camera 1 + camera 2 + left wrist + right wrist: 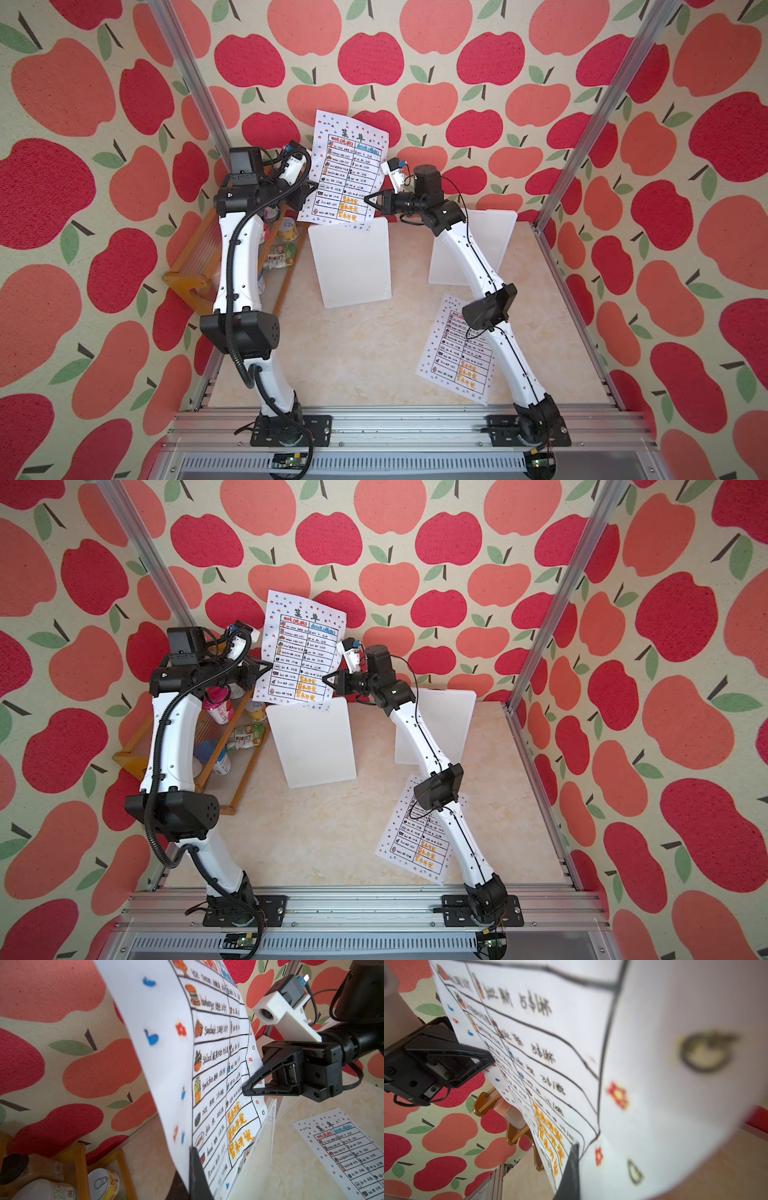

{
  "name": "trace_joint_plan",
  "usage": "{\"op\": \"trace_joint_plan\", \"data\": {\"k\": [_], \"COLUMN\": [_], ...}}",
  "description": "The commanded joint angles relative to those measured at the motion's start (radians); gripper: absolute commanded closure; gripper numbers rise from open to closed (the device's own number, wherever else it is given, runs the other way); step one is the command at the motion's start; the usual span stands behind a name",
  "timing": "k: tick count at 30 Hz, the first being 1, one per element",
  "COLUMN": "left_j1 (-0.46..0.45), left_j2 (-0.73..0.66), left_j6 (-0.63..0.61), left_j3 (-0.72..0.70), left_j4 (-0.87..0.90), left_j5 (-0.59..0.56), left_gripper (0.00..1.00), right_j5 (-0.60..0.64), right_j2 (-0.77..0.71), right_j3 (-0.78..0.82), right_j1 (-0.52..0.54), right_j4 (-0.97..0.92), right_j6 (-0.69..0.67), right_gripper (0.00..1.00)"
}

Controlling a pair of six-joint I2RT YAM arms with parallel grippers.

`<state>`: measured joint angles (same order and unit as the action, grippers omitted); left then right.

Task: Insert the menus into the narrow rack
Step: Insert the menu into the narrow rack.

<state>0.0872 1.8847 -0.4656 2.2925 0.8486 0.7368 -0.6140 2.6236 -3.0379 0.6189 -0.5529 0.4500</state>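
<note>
One menu stands upright at the back of the table, held by both grippers. My left gripper is shut on its left edge. My right gripper is shut on its right edge, low down beside the orange text. The sheet bows between them. Its lower edge meets the top of the narrow rack, a clear-white acrylic stand, and a thin strip of paper shows through the wall. A second menu lies flat on the table, partly under my right arm.
A second white acrylic stand is behind my right forearm. An orange wooden shelf with cans and bottles stands at the left, under my left arm. Aluminium posts frame the back corners, with apple-print walls close behind.
</note>
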Motion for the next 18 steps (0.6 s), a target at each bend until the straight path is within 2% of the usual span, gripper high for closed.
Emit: {"op": "trace_joint_plan", "data": {"k": [1, 18], "left_j1": [0.0, -0.01], "left_j2": [-0.047, -0.086], "left_j6": [-0.016, -0.031], "left_j3": [-0.027, -0.143], "left_j4": [-0.001, -0.046], "left_j5": [-0.005, -0.002], "left_gripper": [1.0, 0.98], "right_j5": [-0.003, 0.002], "right_j2": [-0.046, -0.079], "right_j3": [-0.014, -0.01], "right_j1": [-0.02, -0.053], "right_j4": [-0.078, -0.153], "right_j6": [-0.079, -0.192], "right_gripper": [1.0, 1.0]}}
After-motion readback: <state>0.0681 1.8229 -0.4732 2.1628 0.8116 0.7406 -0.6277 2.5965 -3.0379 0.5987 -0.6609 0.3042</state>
